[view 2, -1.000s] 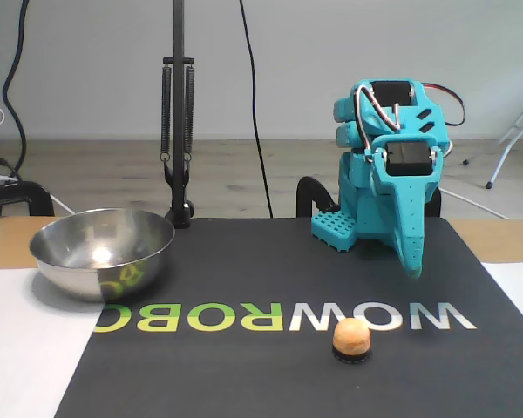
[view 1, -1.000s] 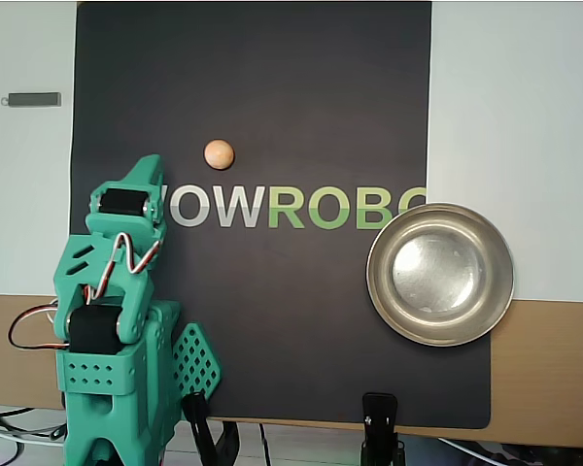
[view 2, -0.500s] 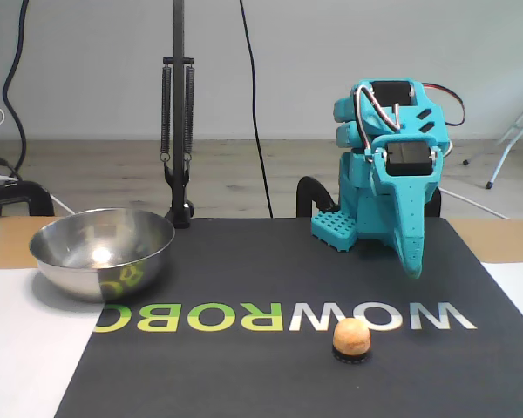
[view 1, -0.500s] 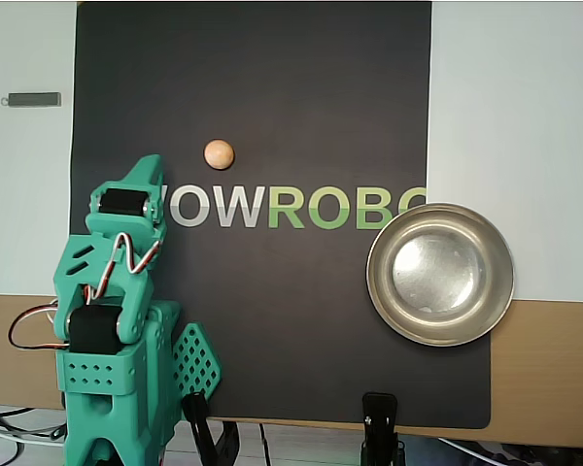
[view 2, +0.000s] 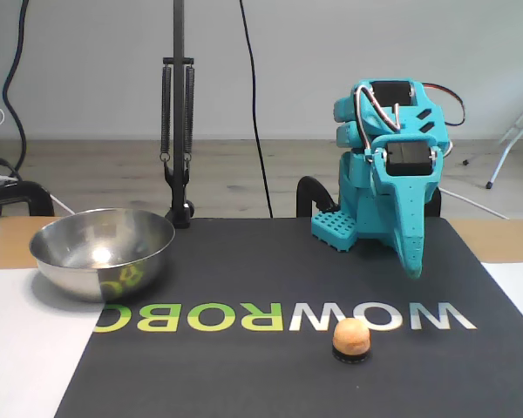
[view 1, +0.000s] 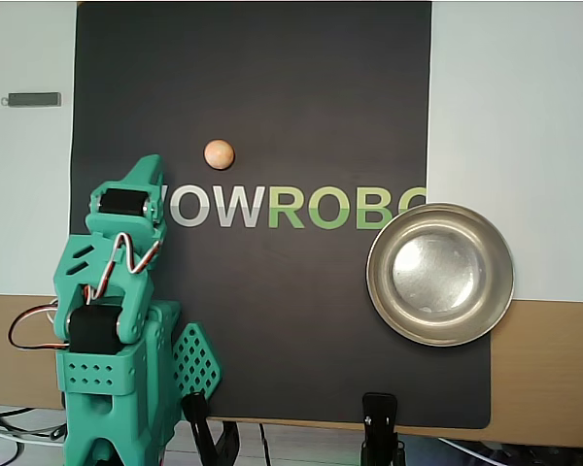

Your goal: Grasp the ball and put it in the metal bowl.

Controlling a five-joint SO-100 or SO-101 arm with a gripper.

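Observation:
The ball (view 1: 219, 153) (view 2: 351, 335), small and peach-coloured, rests on the black mat just beyond the logo's letters; in the fixed view it sits on a small dark ring. The metal bowl (view 1: 377, 260) (view 2: 87, 272) stands empty at the mat's right edge in the overhead view and at the left in the fixed view. My turquoise arm is folded over its base. The gripper (view 1: 146, 171) (view 2: 412, 268) points down at the mat with its fingers together and nothing between them. It hangs short of the ball, to the ball's lower left in the overhead view.
A black mat (view 1: 272, 320) with a WOWROBO logo covers the table's middle, with white sheets on both sides. A small grey bar (view 1: 31, 98) lies at the far left. A black clamp stand (view 2: 178, 131) rises behind the bowl, and cables trail near the arm's base.

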